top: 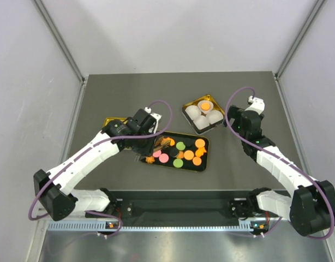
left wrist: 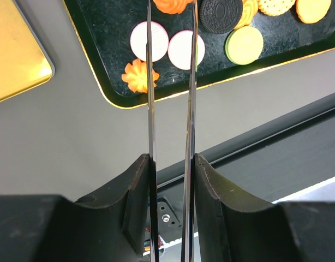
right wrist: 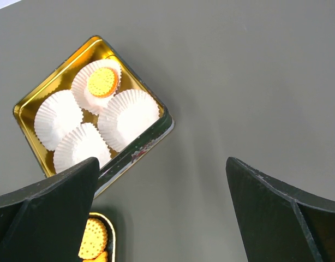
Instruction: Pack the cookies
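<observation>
Straddling an orange cookie (left wrist: 173,5), left gripper (left wrist: 171,12)

Cookies (top: 181,154) on central tray (top: 204,164), tin (right wrist: 54,72) behind-right (one cookie in a cup (right wrist: 80,91)), lid (top: 110,121) left.

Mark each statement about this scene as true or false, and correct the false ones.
1. The gold box holds four white paper cups. True.
2. Every cup holds a cookie. False: only one holds an orange cookie.
3. The right gripper has its fingers wide apart, with nothing between them. True.
4. The cookie tray is white. False: it is black with a gold rim.
5. The left gripper hangs over the gold box. False: it is over the tray.
</observation>
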